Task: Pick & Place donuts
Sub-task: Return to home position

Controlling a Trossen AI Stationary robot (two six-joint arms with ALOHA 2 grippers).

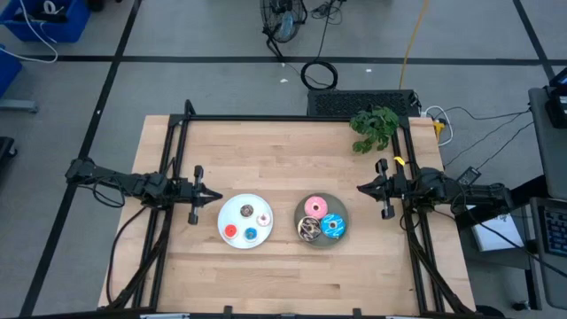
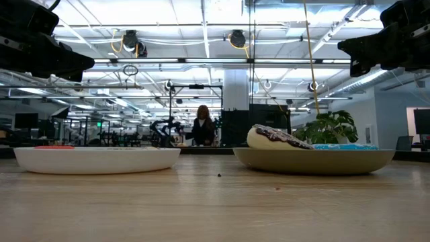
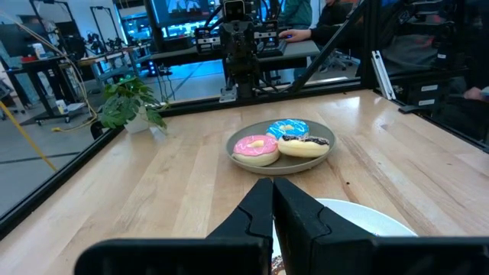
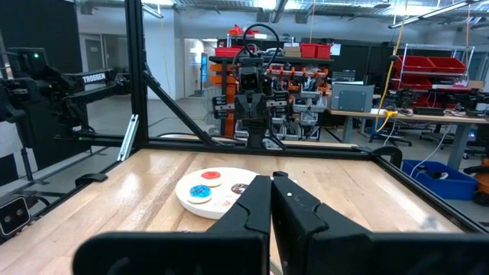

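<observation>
One pale wooden tabletop (image 1: 283, 151), framed by black rails, stands on a grey floor (image 1: 221, 80) crossed by dark lines. The low view looks past it into a long, brightly lit workshop, where a person (image 2: 201, 128) sits far back. A leafy green plant (image 1: 374, 127) stands at the tabletop's 1 o'clock corner.

The left arm (image 1: 115, 182) reaches in from 9 o'clock, held above the surface. The left end effector (image 1: 208, 195) is closed on nothing and sits just off the 10 o'clock rim of the white plate (image 1: 230, 214). The right arm (image 1: 452, 188) comes in from 3 o'clock, mirroring it. The right end effector (image 1: 361, 188) has its fingers pressed together and empty, near the 1 o'clock side of the grey plate (image 1: 342, 211) but apart from it. The two tips point toward each other.

The plates lie side by side near the middle, the white one at 9 o'clock of the grey one.

On the grey plate:
- The pink donut (image 1: 314, 207) is at 12 o'clock.
- The large blue donut (image 1: 333, 225) is at 4 o'clock.
- The brown-sprinkled donut (image 1: 309, 230) is at 7 o'clock and looks slightly tilted in the low view.

On the white plate:
- The small brown donut (image 1: 246, 211) is at 12 o'clock.
- The small white donut (image 1: 263, 219) is at 3 o'clock.
- The small blue donut (image 1: 251, 234) is at 5 o'clock.
- The small red donut (image 1: 231, 232) is at 7 o'clock.

Being rings, they have no long axis, and their holes face upward.
</observation>
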